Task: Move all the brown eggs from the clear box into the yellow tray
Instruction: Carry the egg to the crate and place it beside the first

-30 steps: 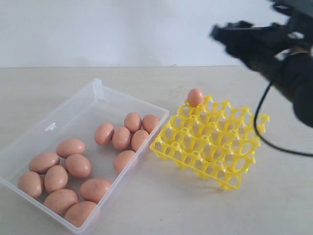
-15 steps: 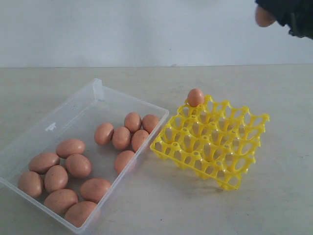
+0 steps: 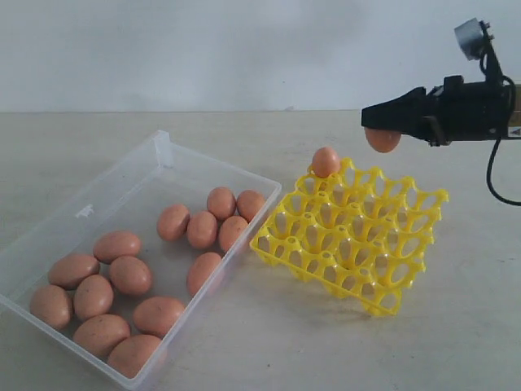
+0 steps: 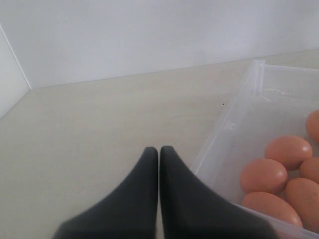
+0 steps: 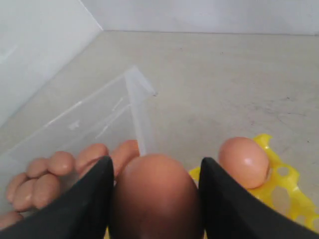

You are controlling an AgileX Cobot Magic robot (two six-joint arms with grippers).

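Eggs: fourteen brown eggs [image 3: 130, 275] lie loose on the floor of the clear box [image 3: 122, 187], in two groups, one toward its near left end and one toward its right wall. Shells are smooth, oval and reddish-brown with faint darker speckling. A fifteenth, the seated egg [image 3: 326, 161], stands upright in the far corner cup of the yellow tray [image 3: 383, 244]. A sixteenth, the held egg [image 3: 383, 142], is in the air to the right of the seated egg, apart from the tray.

Box: transparent thin plastic, shallow, rectangular with low walls. A clasp tab [image 3: 163, 147] stands on the far rim. A small raised mark on the left wall is too small to read.

Tray: bright yellow plastic, an open lattice of cups with raised peaks. Its left corner is just beside the box's right wall; whether they touch I cannot tell.

Right tool [image 3: 378, 122]: black, jaws parted about an egg's width and clamped on the held egg, one finger on each side, as the right wrist view shows. A black cable [image 3: 491, 175] hangs from the arm.

Left tool [image 4: 159, 149]: black tapered fingers pressed together, gripping nothing, over the bare surface [image 3: 269, 350] just outside the box wall.

Surface: pale beige and matte, with a plain white wall [image 3: 203, 49] behind.
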